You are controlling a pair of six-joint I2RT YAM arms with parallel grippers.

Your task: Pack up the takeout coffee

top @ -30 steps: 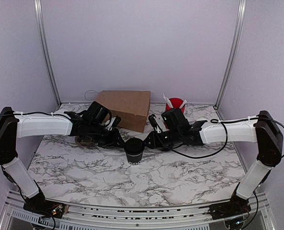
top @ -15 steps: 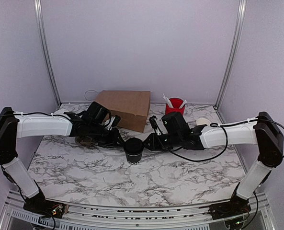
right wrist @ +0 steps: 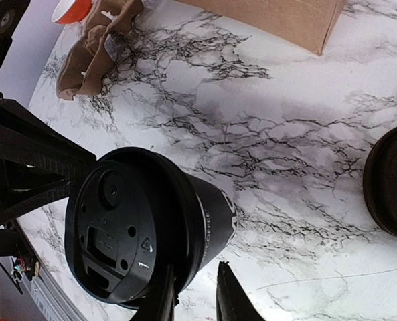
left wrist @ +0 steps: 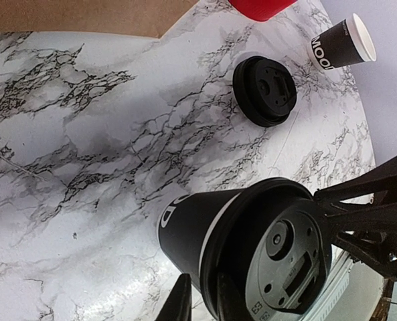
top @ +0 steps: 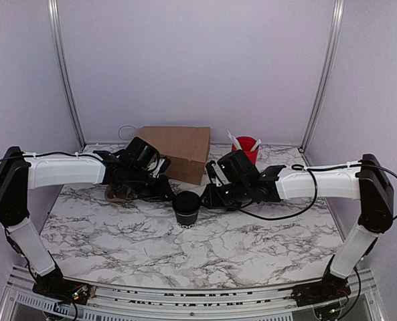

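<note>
Takeout coffee (top: 186,208): upright on the tabletop (top: 252,247), just in front of the paper bag (top: 178,150), lid (left wrist: 278,261) on.
Left jaws: nearly closed, pinching the lid's rim.
Right jaws: narrow, astride the rim opposite; contact I cannot tell.
Risk: uneven pulls from my two sides could pop the lid or tip it over.

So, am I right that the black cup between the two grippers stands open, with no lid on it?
Not quite: the black cup between the left gripper and the right gripper carries a black lid, as the left wrist view shows.
</note>
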